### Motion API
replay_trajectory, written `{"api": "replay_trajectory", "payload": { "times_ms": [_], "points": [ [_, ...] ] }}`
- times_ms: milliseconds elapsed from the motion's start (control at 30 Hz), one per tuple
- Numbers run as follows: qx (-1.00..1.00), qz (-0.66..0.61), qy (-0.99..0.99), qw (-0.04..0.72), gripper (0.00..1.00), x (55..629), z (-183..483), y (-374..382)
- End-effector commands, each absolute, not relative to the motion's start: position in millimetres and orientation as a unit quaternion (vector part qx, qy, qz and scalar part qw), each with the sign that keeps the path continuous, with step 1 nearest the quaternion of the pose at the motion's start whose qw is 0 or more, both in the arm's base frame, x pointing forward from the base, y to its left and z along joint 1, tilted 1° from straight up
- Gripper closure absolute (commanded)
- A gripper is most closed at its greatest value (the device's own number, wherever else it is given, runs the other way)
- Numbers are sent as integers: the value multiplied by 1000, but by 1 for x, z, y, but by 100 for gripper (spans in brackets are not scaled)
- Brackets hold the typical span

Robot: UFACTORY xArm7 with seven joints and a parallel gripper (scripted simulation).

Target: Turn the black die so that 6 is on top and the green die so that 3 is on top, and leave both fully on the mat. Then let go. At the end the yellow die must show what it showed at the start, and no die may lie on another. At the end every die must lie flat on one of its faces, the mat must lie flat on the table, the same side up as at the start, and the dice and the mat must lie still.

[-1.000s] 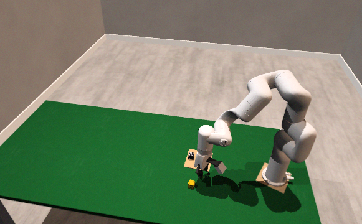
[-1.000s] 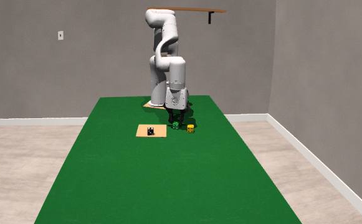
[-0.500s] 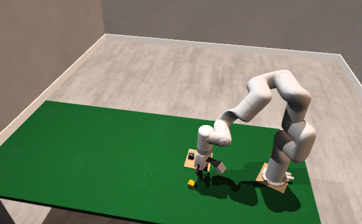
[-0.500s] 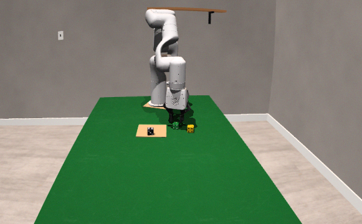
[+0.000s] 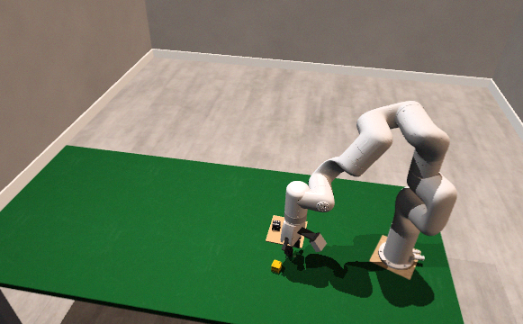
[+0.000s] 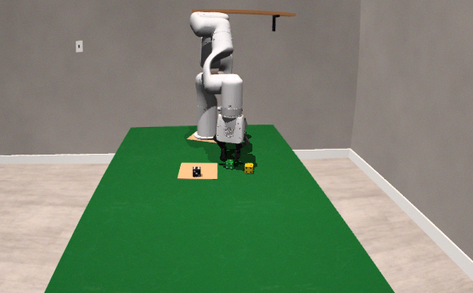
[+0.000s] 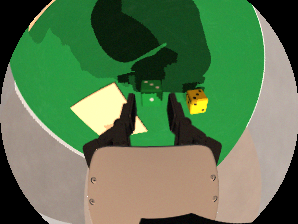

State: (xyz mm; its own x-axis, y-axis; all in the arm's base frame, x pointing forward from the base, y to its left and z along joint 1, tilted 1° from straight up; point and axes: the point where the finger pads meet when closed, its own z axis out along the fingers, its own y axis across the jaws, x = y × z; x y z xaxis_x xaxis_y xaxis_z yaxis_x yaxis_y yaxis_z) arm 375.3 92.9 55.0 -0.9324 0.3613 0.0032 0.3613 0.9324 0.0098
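Note:
The black die (image 5: pixel 276 224) lies on the small tan mat (image 5: pixel 279 232); both also show in the exterior view, the die (image 6: pixel 196 171) on the mat (image 6: pixel 202 171). The green die (image 6: pixel 229 163) lies on the green table top just right of the mat, off it. The yellow die (image 6: pixel 249 168) lies a little further right, apart from the green one. My gripper (image 6: pixel 229 156) points down, half open and empty, its fingertips just above the green die. In the wrist view the green die (image 7: pixel 152 86) sits just beyond the fingertips, with the yellow die (image 7: pixel 197 102) to the right and the mat (image 7: pixel 103 110) to the left.
The arm's base (image 5: pixel 398 258) stands on a tan plate at the table's near right. A wooden shelf (image 6: pixel 244 13) hangs on the back wall above the arm. The table's front edge runs close to the yellow die (image 5: pixel 276 266).

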Motion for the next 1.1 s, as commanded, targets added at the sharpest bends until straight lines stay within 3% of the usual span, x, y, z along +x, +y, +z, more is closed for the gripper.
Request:
{"api": "replay_trajectory", "payload": {
  "times_ms": [0, 1067],
  "points": [
    [-184, -6, -983, -1, 53, 377, 56, 93],
    [-184, -6, -983, -1, 53, 377, 39, 94]
  ]
}}
